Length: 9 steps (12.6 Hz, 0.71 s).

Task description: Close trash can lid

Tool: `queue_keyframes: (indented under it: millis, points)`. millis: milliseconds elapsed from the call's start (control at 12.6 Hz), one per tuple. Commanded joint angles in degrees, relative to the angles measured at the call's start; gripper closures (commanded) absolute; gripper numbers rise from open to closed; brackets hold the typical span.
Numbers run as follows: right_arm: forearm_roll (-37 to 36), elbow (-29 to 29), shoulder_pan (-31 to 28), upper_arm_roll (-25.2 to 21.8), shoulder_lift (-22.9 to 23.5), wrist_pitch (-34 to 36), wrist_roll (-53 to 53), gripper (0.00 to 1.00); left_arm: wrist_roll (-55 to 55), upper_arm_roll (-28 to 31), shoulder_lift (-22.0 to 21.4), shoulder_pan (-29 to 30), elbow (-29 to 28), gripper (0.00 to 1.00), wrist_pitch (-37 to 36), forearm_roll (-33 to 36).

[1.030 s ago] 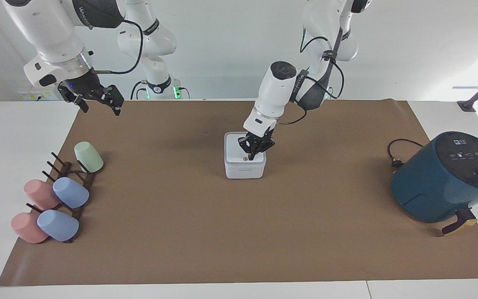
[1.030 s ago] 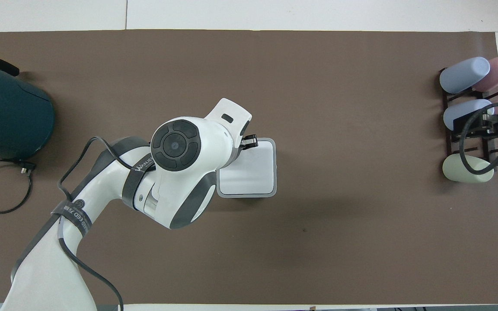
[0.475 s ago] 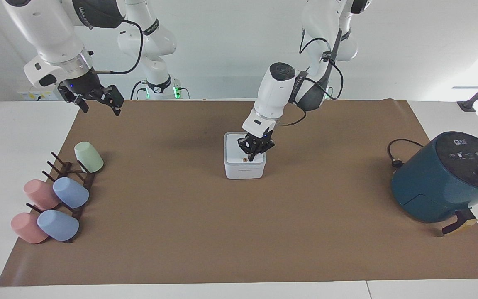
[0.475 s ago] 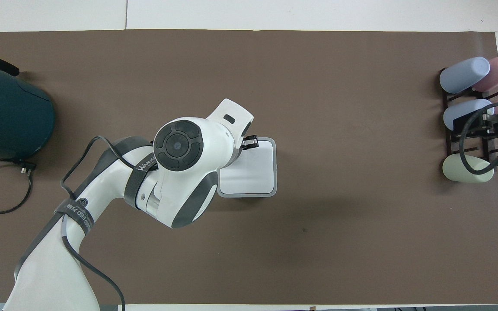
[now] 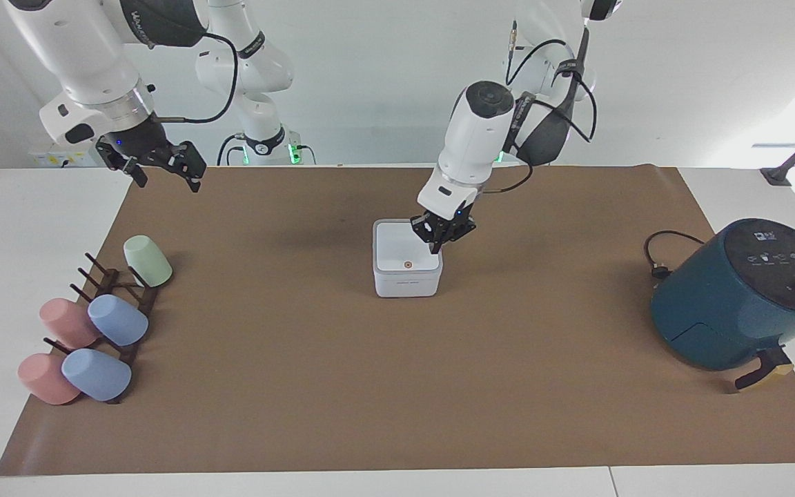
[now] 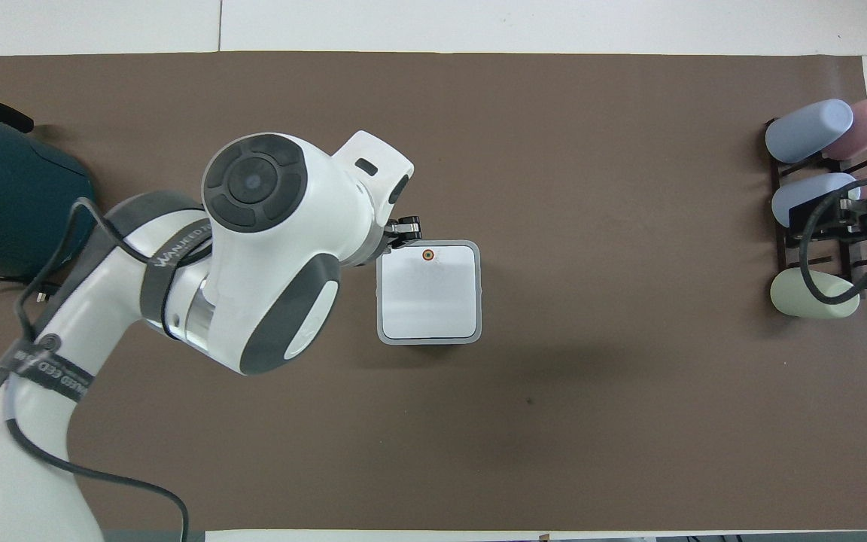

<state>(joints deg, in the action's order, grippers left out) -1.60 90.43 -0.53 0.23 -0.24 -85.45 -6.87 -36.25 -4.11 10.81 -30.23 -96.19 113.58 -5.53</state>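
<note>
The trash can (image 5: 408,281) is a small white square box in the middle of the brown mat. Its lid (image 5: 401,252) lies flat on top, with the orange-ringed dot (image 5: 407,264) showing. The can's rim (image 6: 429,338) and the lid (image 6: 429,297) also show in the overhead view. My left gripper (image 5: 440,241) is shut and empty. It hangs just above the lid's corner toward the left arm's end and is not touching it; it also shows in the overhead view (image 6: 406,228). My right gripper (image 5: 166,169) is open, raised, and waits up by the cup rack at the right arm's end.
A dark teal air fryer (image 5: 742,293) with its cable (image 5: 660,255) stands at the left arm's end. A dark rack (image 5: 128,310) with several pastel cups stands at the right arm's end. In the overhead view the right gripper (image 6: 866,214) covers part of the rack.
My left gripper has lifted off the lid's dot and drawn back toward the left arm's end. The orange dot is now uncovered. The right arm has not moved.
</note>
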Motion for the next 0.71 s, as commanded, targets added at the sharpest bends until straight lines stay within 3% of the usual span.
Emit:
queue_keyframes:
  millis: [0, 79, 396, 634]
  points:
    - [0.02, 0.88, -0.87, 0.65, -0.82, 0.55, 1.16, 0.00, 6.77, -0.29, -5.77, 5.07, -0.05, 0.42, -7.99, -0.97]
    - [0.02, 0.88, -0.87, 0.65, -0.82, 0.55, 1.16, 0.00, 11.68, -0.20, -7.97, 8.23, -0.05, 0.00, -11.07, -2.02]
    - [0.02, 0.88, -0.87, 0.56, -0.82, 0.55, 1.16, 0.00, 27.17, -0.11, -12.73, 19.75, 0.03, 0.00, -19.44, -1.60]
    - [0.02, 0.88, -0.87, 0.65, -0.82, 0.55, 1.16, 0.00, 33.68, -0.11, -13.36, 26.00, 1.87, 0.00, -22.96, -0.11]
